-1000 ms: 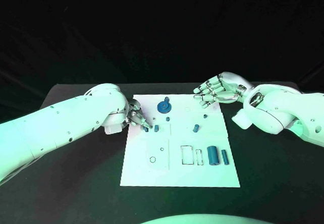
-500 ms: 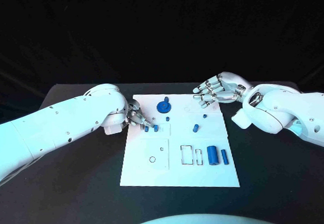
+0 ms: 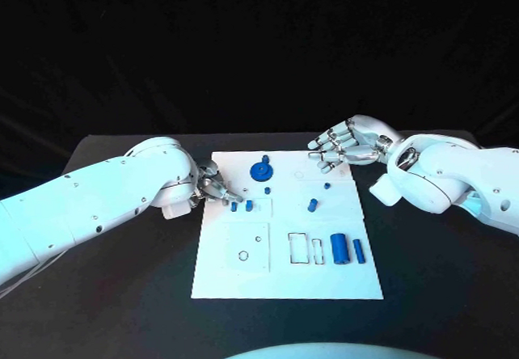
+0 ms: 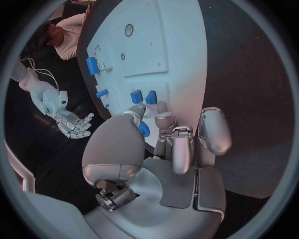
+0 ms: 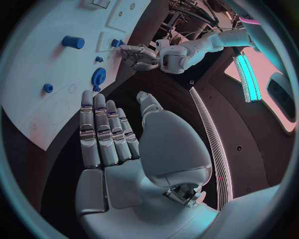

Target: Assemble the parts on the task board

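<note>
- Table (image 3: 124, 267): black; it carries everything you work with.
- Task board (image 3: 286, 283): white plate in the middle of the table, between your two arms, with outlined slots and small holes on its face.
- Right hand (image 3: 349, 145): hovers at the board's far right corner, fingers close together and slightly bent, holding nothing; the right wrist view shows the bare palm.
- Left hand (image 3: 209, 186): low over the board's left edge, fingers curled down toward two small blue pegs. The left wrist view puts the fingertips (image 4: 163, 119) right beside them; they pinch neither.
- Blue gear (image 3: 261, 171): lies flat near the board's far edge, a small peg just beyond it.
- Large blue cylinder (image 3: 339, 249): lies beside a thinner blue cylinder (image 3: 359, 250) on the near right of the board, next to the rectangular slots.
- Blue pegs (image 3: 241, 205): two side by side, just off your left fingertips; two more lie mid-board.
- Step in hand, as a judgement: drawing the left hand away from a peg it has set down. For the next peg you would need a firm pinch, a clean lift, then alignment over a matching hole.
</note>
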Tool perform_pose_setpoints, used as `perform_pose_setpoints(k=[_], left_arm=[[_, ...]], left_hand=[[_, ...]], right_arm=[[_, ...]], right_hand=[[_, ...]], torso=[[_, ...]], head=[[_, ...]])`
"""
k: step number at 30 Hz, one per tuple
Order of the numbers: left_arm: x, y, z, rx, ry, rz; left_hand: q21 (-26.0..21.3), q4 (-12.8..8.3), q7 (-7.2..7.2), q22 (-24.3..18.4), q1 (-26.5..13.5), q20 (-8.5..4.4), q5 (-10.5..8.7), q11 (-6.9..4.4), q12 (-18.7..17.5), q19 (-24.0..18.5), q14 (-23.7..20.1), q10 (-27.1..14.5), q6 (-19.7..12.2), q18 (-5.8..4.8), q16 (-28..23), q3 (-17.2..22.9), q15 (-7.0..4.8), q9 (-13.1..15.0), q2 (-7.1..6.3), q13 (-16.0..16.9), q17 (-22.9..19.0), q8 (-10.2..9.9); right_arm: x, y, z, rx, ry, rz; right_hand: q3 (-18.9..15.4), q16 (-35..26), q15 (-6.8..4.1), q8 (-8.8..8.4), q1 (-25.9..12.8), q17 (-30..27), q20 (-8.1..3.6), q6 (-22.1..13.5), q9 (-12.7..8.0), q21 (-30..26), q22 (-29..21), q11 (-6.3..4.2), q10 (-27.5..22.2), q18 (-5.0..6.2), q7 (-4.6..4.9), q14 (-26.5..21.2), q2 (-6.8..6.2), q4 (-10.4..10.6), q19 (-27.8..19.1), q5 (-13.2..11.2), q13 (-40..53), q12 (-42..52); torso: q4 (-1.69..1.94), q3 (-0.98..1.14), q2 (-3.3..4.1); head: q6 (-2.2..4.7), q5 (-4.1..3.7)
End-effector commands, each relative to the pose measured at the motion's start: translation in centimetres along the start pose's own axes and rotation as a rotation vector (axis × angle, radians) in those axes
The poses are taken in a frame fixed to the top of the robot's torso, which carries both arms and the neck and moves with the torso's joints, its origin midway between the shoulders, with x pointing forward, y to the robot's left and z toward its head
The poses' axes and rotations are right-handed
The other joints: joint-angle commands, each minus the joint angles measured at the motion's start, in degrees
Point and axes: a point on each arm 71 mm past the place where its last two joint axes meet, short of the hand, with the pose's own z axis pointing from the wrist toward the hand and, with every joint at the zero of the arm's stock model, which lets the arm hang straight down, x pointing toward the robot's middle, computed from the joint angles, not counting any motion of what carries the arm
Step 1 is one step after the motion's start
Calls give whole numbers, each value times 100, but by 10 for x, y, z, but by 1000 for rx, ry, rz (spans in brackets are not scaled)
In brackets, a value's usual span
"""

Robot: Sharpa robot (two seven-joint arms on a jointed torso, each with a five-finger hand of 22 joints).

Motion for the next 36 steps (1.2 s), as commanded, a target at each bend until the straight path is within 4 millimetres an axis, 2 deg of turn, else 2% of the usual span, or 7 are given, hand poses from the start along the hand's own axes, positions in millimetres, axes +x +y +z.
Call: perform_pose_setpoints(k=[1, 5, 13, 21, 31, 33, 36], left_arm=[[-13, -11, -5, 157, -116, -167], [-20, -23, -7, 340, -194, -229], [-13, -50, -5, 573, -261, -66], [0, -60, 5, 631, -292, 70], [9, -65, 17, 577, -322, 160], [11, -66, 19, 553, -316, 177], [13, -66, 22, 513, -299, 195]], left_hand=[[-2026, 34, 217, -1133, 182, 144, 13, 215, -794, -934, -213, -921, -413, 363, -1178, -76, 193, -164, 82, -810, -429, -222], [-3358, -198, 580, -1979, 1006, 432, 21, 594, -1496, -1668, -1803, -1909, -917, 402, -3656, 85, 518, -586, 121, -1306, -2920, -614], [-4260, -889, 699, -2677, 2281, 665, -15, 786, -2791, -2026, -2430, -1986, -401, 490, -4519, 601, 748, -1870, -151, -2709, -3733, -1603], [-4310, -1161, 503, -2742, 2324, 639, -104, 770, -3352, -1875, -2208, -1684, -117, 503, -4696, 599, 706, -2569, -199, -3492, -4148, -2220], [-4294, -1291, 536, -2968, 2159, 488, -291, 641, -3723, -953, -1228, -1145, 632, 501, -4443, 307, 518, -3064, -127, -4137, -4232, -2636], [-4204, -1298, 512, -2918, 2129, 465, -292, 620, -3781, -782, -1053, -1069, 734, 499, -4157, 304, 495, -3113, -122, -4214, -4060, -2676], [-3976, -1279, 476, -2767, 2053, 417, -291, 575, -3871, -448, -503, -911, 907, 495, -2874, 303, 455, -3172, -125, -4322, -2793, -2731]], right_arm=[[1, 0, 0, -3, 15, 2], [1, 0, 0, -4, 11, 4], [-2, 1, -1, -30, -22, 12], [-3, 3, 0, -61, -38, 37], [-6, 3, -2, -77, -57, 44], [-6, 3, -2, -77, -58, 44], [-6, 3, -2, -73, -57, 45]], right_hand=[[2, -18, 14, -20, -11, -5, 33, -37, -8, -34, -8, 11, -47, 80, 54, -36, 64, -32, -9, 21, -7, -27], [1, -17, 15, -20, -11, -11, 34, -39, -8, -39, -8, 12, -49, 80, 55, -38, 67, -35, -9, 21, -7, -28], [103, 7, -11, 19, 98, -112, 14, 2, 1, -101, 3, -13, 5, 88, 36, 39, 175, -141, 76, 1, -4, -8], [484, 21, -85, 43, 285, -227, -70, 111, -7, -153, 12, -87, 134, 86, -36, 186, 270, -324, 229, -137, -14, -18], [691, 11, -87, 14, 242, -285, -79, 122, -15, -195, 10, -81, 161, 83, -20, 215, 224, -352, 266, -138, -14, -58], [691, 11, -87, 14, 242, -285, -79, 122, -15, -195, 10, -81, 161, 83, -20, 215, 224, -352, 266, -138, -14, -58], [808, 7, -84, -4, 195, -313, -79, 124, -17, -222, 10, -78, 171, 82, -14, 223, 185, -358, 282, -136, -14, -83]], torso=[[3, 6, -4], [3, 1, 4], [-6, 0, 4], [-6, -7, 12], [4, 0, 14], [0, -5, 14], [5, -3, 12]], head=[[15, -4], [32, -7], [62, -31], [94, -85], [91, -112], [87, -111], [79, -114]])
